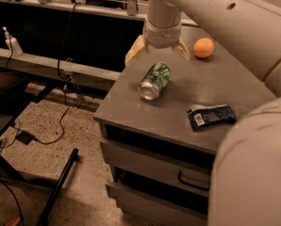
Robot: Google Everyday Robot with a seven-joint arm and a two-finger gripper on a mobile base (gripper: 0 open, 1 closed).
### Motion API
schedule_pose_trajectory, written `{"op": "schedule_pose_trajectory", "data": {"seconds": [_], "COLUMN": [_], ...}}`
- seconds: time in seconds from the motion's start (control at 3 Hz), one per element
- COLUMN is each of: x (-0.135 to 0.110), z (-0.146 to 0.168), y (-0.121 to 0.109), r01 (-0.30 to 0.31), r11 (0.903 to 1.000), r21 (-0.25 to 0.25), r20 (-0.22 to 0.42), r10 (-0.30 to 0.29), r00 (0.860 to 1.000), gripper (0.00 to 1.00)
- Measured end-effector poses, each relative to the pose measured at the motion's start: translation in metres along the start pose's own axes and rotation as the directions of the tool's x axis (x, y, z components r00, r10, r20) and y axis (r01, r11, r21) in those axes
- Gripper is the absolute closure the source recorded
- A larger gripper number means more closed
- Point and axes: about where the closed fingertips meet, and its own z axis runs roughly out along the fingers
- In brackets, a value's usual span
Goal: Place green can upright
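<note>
The green can (154, 80) lies on its side on the grey cabinet top (178, 112), near the left edge, its silver end facing the front left. My gripper (157, 53) hangs just behind and above the can, pointing down. Its two pale fingers (134, 50) are spread wide apart and hold nothing. The can is untouched.
An orange round fruit (203, 47) sits at the back of the cabinet top, right of the gripper. A flat dark blue snack packet (211, 116) lies near the front right. My arm covers the right side of the view. Drawers are below, and cables lie on the floor at left.
</note>
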Motion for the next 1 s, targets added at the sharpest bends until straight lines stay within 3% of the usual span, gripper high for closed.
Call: {"op": "schedule_pose_trajectory", "data": {"seconds": [0.33,0.67,1.0], "x": [0.003,0.012,0.022], "z": [0.002,0.012,0.026], "y": [-0.005,-0.004,-0.003], "r01": [-0.159,-0.294,-0.363], "r11": [0.9831,0.9464,0.9262], "r21": [0.090,0.135,0.102], "r20": [-0.051,-0.095,-0.129], "r10": [0.164,0.307,0.374], "r00": [0.985,0.947,0.918], "gripper": [0.00,0.00,0.17]}}
